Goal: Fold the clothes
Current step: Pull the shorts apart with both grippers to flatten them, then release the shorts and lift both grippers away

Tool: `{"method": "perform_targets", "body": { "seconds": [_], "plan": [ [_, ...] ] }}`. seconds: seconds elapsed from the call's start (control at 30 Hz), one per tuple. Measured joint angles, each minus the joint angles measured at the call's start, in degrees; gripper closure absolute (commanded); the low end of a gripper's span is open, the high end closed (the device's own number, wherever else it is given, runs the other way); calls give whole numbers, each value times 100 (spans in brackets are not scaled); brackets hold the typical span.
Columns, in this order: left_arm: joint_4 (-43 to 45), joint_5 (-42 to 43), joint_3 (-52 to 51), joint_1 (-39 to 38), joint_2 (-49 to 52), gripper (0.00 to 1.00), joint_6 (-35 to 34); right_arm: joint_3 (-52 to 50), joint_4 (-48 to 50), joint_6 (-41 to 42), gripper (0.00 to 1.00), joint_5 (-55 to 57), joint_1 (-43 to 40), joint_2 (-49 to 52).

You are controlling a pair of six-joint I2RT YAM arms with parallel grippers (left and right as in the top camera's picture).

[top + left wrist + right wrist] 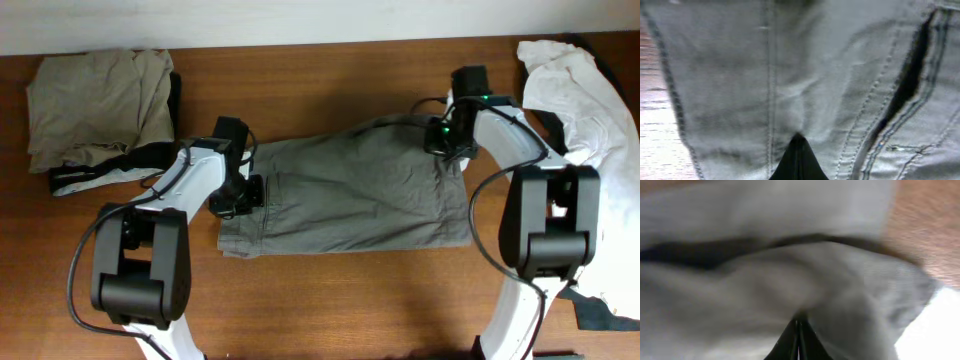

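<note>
Grey-olive shorts lie flat across the middle of the wooden table. My left gripper is at their left end, jaws shut on the fabric; the left wrist view shows the closed fingertips pinching grey cloth beside a seam and a pocket slit. My right gripper is at the shorts' upper right corner, jaws shut on the fabric; the right wrist view shows the closed fingertips buried in a grey fold.
A beige garment with a black-and-white trimmed piece under it lies at the back left. A white shirt lies at the back right. A dark cloth is at the front right edge.
</note>
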Motion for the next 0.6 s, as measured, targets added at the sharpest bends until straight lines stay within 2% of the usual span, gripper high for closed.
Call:
{"method": "perform_targets", "body": {
  "seconds": [0.37,0.5,0.57,0.6],
  "plan": [
    [-46,177,-22,570,0,99,-22,2,138,-282,96,-52,-256,85],
    [-96,170,-7,627,0,99,-44,210,-245,-304,96,52,-256,118],
    [-310,79,96,627,0,100,-46,581,-597,-304,93,151,-260,153],
    [-398,17,166,634,-2,99,-46,841,-831,-304,86,184,-267,155]
  ]
}}
